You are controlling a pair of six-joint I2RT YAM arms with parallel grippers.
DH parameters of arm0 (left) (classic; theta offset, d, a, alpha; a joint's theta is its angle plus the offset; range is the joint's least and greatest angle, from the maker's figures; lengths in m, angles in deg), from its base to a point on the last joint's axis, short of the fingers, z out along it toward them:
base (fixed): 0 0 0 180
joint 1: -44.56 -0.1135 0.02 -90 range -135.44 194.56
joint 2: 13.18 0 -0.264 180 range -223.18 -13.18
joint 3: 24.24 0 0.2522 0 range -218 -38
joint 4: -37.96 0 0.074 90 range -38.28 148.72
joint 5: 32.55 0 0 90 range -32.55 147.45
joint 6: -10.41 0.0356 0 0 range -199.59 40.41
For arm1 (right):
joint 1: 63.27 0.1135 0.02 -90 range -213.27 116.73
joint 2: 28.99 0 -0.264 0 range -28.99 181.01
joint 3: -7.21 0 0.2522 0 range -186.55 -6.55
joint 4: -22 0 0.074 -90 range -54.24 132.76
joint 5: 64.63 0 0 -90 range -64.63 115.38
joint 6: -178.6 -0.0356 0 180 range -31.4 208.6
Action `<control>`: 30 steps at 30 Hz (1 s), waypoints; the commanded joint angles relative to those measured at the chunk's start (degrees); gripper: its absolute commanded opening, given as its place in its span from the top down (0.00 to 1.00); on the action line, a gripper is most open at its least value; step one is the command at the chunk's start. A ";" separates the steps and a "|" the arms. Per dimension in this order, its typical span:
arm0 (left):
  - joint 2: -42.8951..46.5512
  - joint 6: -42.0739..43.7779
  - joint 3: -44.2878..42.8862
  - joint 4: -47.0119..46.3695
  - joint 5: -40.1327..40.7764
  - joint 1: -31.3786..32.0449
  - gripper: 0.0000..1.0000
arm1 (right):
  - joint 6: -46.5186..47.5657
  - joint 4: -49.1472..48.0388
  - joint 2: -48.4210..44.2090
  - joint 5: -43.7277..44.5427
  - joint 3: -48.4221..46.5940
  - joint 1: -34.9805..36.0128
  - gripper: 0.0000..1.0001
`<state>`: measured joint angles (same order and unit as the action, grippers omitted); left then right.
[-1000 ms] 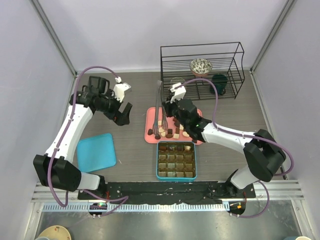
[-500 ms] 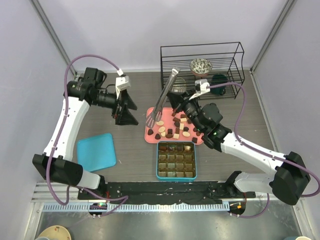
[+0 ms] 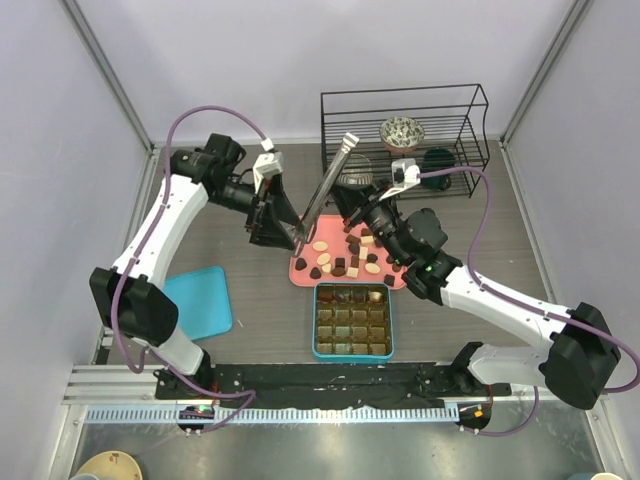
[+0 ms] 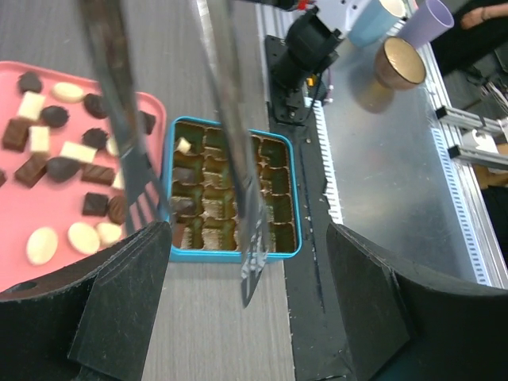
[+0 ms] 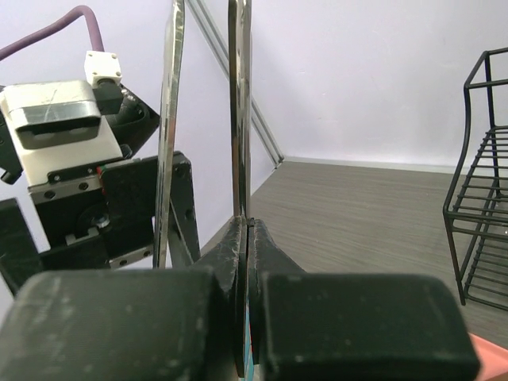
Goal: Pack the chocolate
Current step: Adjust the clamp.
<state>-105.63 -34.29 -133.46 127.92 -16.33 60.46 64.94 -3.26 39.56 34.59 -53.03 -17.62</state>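
Observation:
Many small pieces of chocolate [image 3: 345, 262] in dark brown, mid brown and cream lie on the pink tray [image 3: 299, 272], seen too in the left wrist view as chocolate [image 4: 55, 159] on the tray [image 4: 48, 208]. Metal tongs [image 3: 325, 190] slant over the tray's left end. My right gripper [image 3: 342, 196] [image 5: 247, 226] is shut on one arm of the tongs [image 5: 238, 111]. My left gripper [image 3: 281, 227] [image 4: 246, 317] stands open, its fingers [image 4: 119, 302] on either side of the tong tips [image 4: 251, 238]. The teal box [image 3: 316, 322] [image 4: 230, 255] holds a cream piece [image 4: 183, 146].
A flat blue lid [image 3: 195, 300] lies at the front left. A black wire rack [image 3: 478, 120] at the back holds a patterned bowl [image 3: 402, 131] and a dark green cup [image 3: 438, 160]. Cups [image 4: 401, 62] stand on the metal ledge before the table.
The right arm lifted the tongs off the tray and tilted them left. My left arm swung right until its jaws straddle the tong tips, and they have narrowed slightly.

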 commanded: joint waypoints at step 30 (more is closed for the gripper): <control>7.53 -4.16 -2.80 18.89 3.20 6.25 0.98 | 3.10 8.43 -14.93 -22.22 5.96 0.14 0.25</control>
<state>-102.41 -37.65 -133.66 128.77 -11.98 66.78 67.08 1.79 28.05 19.88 -48.04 -17.60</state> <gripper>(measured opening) 0.056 0.606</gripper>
